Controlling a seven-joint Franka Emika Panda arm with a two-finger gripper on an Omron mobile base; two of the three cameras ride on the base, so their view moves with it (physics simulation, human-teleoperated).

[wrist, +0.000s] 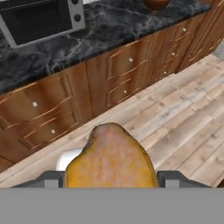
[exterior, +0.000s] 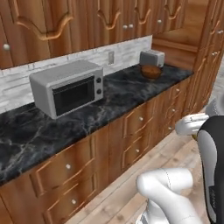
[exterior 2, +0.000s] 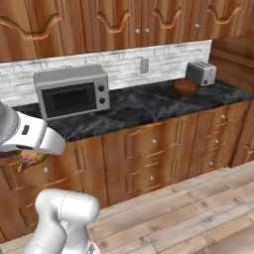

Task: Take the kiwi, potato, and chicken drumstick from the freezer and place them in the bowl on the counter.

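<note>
We read no writing on any surface; our gripper (wrist: 109, 177) is clamped on the chicken drumstick (wrist: 110, 158), a lumpy golden-orange piece between the dark fingers, above plank flooring; the round wooden bowl (exterior 2: 185, 87) sits on the glossy veined counter (exterior 2: 144, 106) beside the boxy metal toaster (exterior 2: 201, 73), well right of the grey microwave (exterior 2: 72, 91).

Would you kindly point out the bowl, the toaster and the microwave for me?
bowl (exterior 2: 185, 88), right base view, its outer wall.
toaster (exterior 2: 201, 73), right base view, its front side.
microwave (exterior: 72, 94), left base view, its dark door window.

Wooden cabinets (exterior: 39, 22), white brick wall (exterior 2: 163, 62), plank floor (exterior 2: 188, 218).
</note>
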